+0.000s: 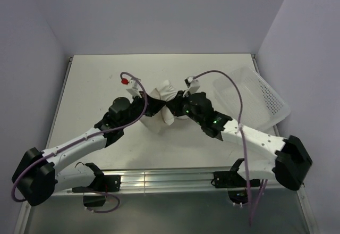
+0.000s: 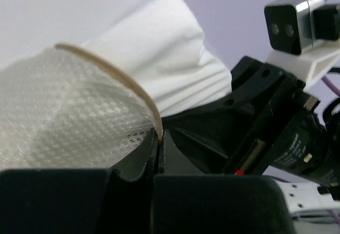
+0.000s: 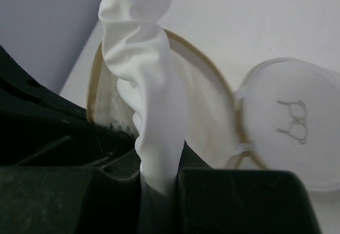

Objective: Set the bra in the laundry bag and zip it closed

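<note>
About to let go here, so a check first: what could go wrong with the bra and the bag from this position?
1. The bra, pinched by the right gripper, stands bunched tall above the open laundry bag; released now, it may flop over the rim.
2. The left gripper holds only the thin tan trim; a slip would likely let the mouth collapse.
3. The lid hangs open to one side; fabric left over the rim could block closing.

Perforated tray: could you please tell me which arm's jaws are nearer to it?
Right. The right arm has its jaws gripping the bra left of the tray; the left arm pinches the laundry bag farther left.
</note>
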`<action>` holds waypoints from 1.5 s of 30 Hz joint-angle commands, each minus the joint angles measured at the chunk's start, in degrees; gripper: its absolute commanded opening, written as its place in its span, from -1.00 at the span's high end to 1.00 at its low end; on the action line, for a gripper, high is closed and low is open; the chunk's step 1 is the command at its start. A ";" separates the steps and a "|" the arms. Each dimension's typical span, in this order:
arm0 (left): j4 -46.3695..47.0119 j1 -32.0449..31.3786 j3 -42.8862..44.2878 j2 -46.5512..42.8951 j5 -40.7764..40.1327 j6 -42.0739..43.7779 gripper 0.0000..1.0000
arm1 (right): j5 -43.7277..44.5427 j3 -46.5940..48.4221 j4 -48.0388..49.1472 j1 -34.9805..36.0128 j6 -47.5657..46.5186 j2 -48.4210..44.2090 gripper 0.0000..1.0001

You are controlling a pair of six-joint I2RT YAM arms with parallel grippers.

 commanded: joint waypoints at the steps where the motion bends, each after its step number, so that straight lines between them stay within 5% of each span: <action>1: 10.88 -3.80 2.94 0.88 3.60 0.94 1.00 | 2.79 4.32 -7.54 -0.18 -4.95 -7.16 1.00; 5: 14.15 -3.81 -6.55 -4.73 -0.09 -2.66 1.00 | -2.64 1.79 -3.98 -0.18 -5.22 -7.79 1.00; 13: 18.54 -3.46 -29.49 -16.07 -7.21 -6.62 0.98 | -8.82 -1.21 7.71 0.17 -4.43 6.00 1.00; 19: 15.48 -3.28 -30.04 -19.07 -8.62 -4.87 0.88 | -9.69 0.99 9.39 2.98 -2.59 12.43 1.00; 23: 12.93 -3.28 -29.07 -21.18 -9.15 -4.17 0.62 | -11.62 2.48 12.10 4.39 -0.57 15.24 1.00; 29: 10.20 -3.28 -25.99 -21.88 -8.18 -3.29 0.91 | -4.54 11.25 5.64 7.46 -1.34 22.53 1.00; 35: 8.61 -3.37 -29.59 -27.33 -10.82 -4.16 1.00 | 0.93 9.00 2.62 9.40 1.28 25.26 1.00; 38: 7.38 -3.28 -32.58 -29.35 -11.79 -5.13 1.00 | 1.38 8.90 1.04 9.31 2.42 25.44 0.63; 41: 6.06 -3.28 -33.90 -31.46 -12.40 -5.22 1.00 | 1.99 8.81 -0.62 9.31 2.34 22.90 -0.29; 45: 4.13 -3.28 -33.73 -31.73 -13.46 -4.43 1.00 | 1.55 9.16 -3.26 9.40 2.34 19.03 -0.76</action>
